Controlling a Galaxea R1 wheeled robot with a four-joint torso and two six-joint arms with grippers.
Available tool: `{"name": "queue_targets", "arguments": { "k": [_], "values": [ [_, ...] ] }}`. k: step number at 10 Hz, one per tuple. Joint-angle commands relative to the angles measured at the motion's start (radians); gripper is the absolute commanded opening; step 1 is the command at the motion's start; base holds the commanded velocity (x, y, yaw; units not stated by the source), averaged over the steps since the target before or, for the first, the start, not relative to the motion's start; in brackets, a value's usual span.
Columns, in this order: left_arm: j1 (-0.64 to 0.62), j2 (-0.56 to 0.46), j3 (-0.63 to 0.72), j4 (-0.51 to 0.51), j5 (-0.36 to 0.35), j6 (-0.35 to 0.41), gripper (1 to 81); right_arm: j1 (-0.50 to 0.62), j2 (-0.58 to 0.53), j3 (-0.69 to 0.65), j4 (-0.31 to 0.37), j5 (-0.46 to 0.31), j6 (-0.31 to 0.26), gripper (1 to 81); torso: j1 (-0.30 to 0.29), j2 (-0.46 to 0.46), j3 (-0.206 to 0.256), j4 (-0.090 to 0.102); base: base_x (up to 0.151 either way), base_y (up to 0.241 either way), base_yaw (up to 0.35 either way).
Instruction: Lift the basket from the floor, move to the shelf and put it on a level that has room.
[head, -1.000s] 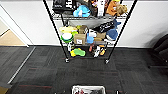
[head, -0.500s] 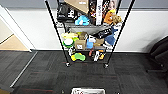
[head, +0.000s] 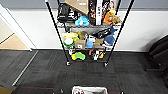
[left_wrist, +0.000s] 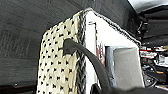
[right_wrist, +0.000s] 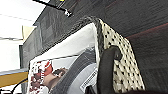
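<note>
basket before the shelf, over the carpet

the basket (head: 89, 90) sits at the head view's near edge above the dark floor (head: 45, 72), facing the black wire shelf (head: 87, 37) crammed with toys and boxes. each wrist view shows a dark loop handle (left_wrist: 82, 53); whether either arm's jaws are open or closed, i cannot tell.

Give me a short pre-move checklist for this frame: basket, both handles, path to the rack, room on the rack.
1. Basket off the carpet: cannot tell.
2. Left handle intact and upright: ok.
3. Right handle intact and upright: ok.
4. Carpet between basket and shelf free of obstacles: ok.
5. Middle and lower tiers have room: not ok, they are packed with items.
6. Highest tier has room: cannot tell.
</note>
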Motion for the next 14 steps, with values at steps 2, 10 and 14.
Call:
{"name": "queue_targets", "arguments": {
  "k": [2, 10, 14],
  "values": [
    [-0.153, -0.097, 0.187, -0.033, 0.053, -0.030, 1.0, 0.102, -0.101, 0.179, 0.017, 0.027, 0.013, 1.0, -0.086, 0.134, 0.000, 0.000, 0.000, 0.000, 0.000],
    [-0.199, -0.111, 0.322, -0.033, 0.045, -0.056, 1.0, 0.157, -0.151, 0.328, 0.017, 0.049, 0.035, 1.0, -0.245, 0.382, 0.158, 0.000, 0.000, 0.000, 0.000],
    [-0.168, -0.129, 0.376, -0.029, 0.041, -0.055, 1.0, 0.129, -0.229, 0.404, 0.008, 0.059, 0.032, 1.0, -0.334, 0.516, 0.288, 0.000, 0.000, 0.000, 0.000]
  ]
}}
